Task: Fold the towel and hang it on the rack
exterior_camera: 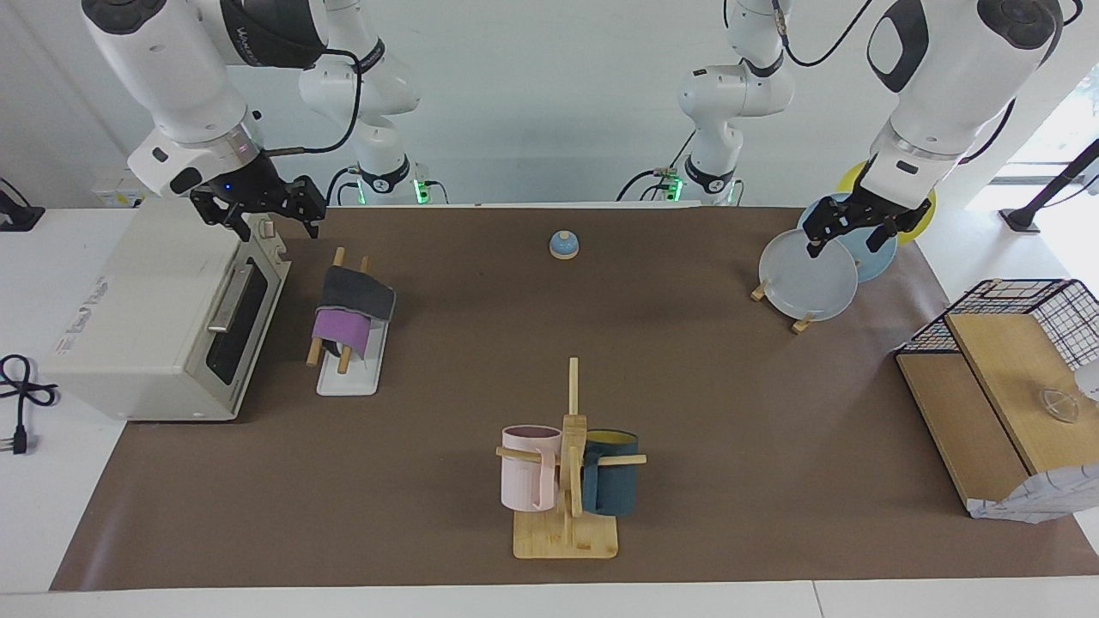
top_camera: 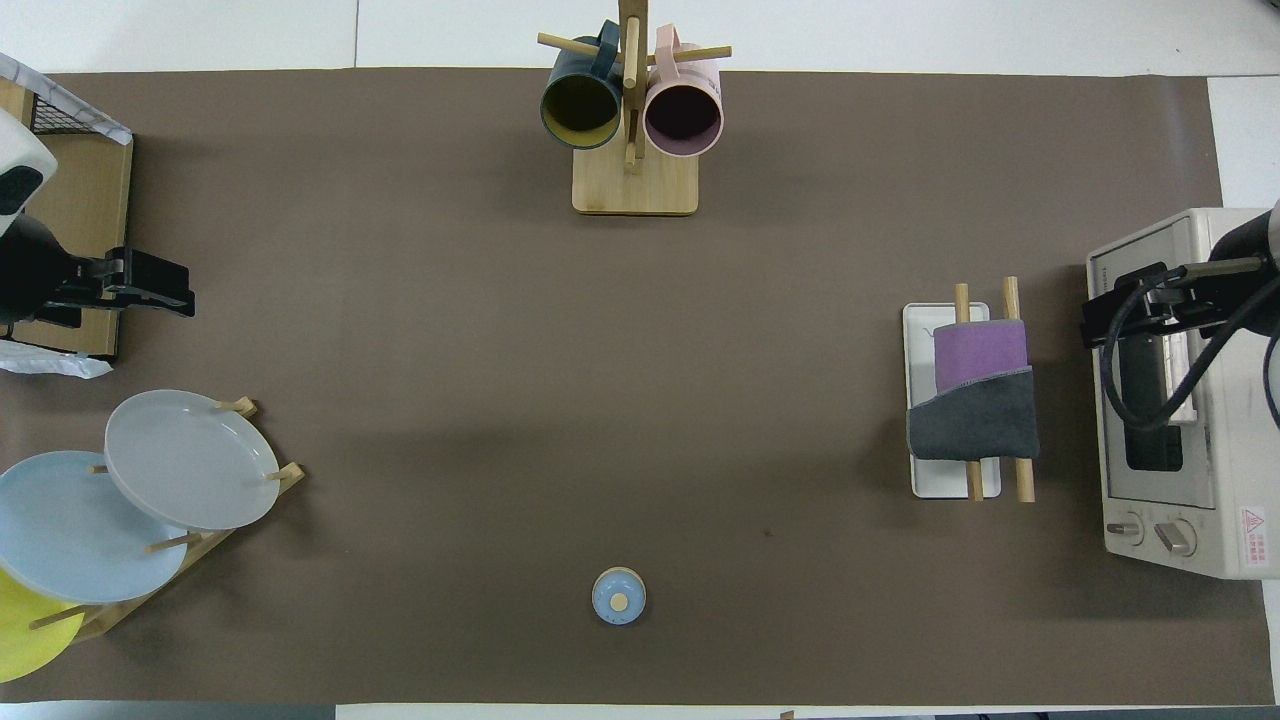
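Observation:
The towel (exterior_camera: 352, 305) hangs folded over both wooden rods of the rack (exterior_camera: 348, 378). Its dark grey face shows toward the robots and its purple face on the farther part. It also shows in the overhead view (top_camera: 975, 400), on the rack (top_camera: 925, 320). My right gripper (exterior_camera: 273, 227) is open and empty, raised over the toaster oven beside the rack, clear of the towel; in the overhead view it (top_camera: 1110, 310) is over the oven. My left gripper (exterior_camera: 846, 245) is open and empty, up beside the plate stand at the left arm's end of the table (top_camera: 170, 290).
A white toaster oven (exterior_camera: 154, 326) stands right beside the rack. A mug tree (exterior_camera: 567, 463) with pink and teal mugs is at the table's far edge. A stand with round plates (exterior_camera: 807, 279), a small blue bell (exterior_camera: 564, 245) and a wire basket with wooden boards (exterior_camera: 1013, 360) are also here.

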Available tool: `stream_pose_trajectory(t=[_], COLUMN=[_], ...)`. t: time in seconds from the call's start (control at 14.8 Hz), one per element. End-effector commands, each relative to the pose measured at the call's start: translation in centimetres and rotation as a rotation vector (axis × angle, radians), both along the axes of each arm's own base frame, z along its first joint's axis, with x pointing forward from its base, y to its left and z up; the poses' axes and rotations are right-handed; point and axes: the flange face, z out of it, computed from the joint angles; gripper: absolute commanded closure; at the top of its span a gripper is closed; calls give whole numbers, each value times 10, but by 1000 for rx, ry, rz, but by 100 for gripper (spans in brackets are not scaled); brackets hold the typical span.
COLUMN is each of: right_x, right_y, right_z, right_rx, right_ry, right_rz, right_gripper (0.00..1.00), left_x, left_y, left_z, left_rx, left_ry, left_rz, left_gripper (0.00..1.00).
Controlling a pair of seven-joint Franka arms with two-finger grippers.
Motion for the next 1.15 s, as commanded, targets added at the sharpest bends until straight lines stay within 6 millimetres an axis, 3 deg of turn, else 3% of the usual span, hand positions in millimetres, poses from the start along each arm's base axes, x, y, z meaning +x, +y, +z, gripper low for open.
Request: stream_pose_trajectory(t=[0.0, 0.54, 0.81, 1.08], right_x=[-2, -1, 0, 0], right_y=[-3, -8, -23, -21], right_z=[4, 8, 8, 5], right_rx=[17, 17, 20, 18], right_ry=[-38, -43, -46, -39], right_rz=[6, -5, -33, -30], right_gripper=[0, 0, 0, 0], left_x=[-4, -4, -4, -4], left_y=[4, 4, 4, 4], left_z=[6, 6, 6, 6], left_rx=[9, 9, 9, 9], left_ry=[-5, -5, -5, -5], left_rz=[5, 5, 5, 5], left_gripper=[0, 0, 0, 0])
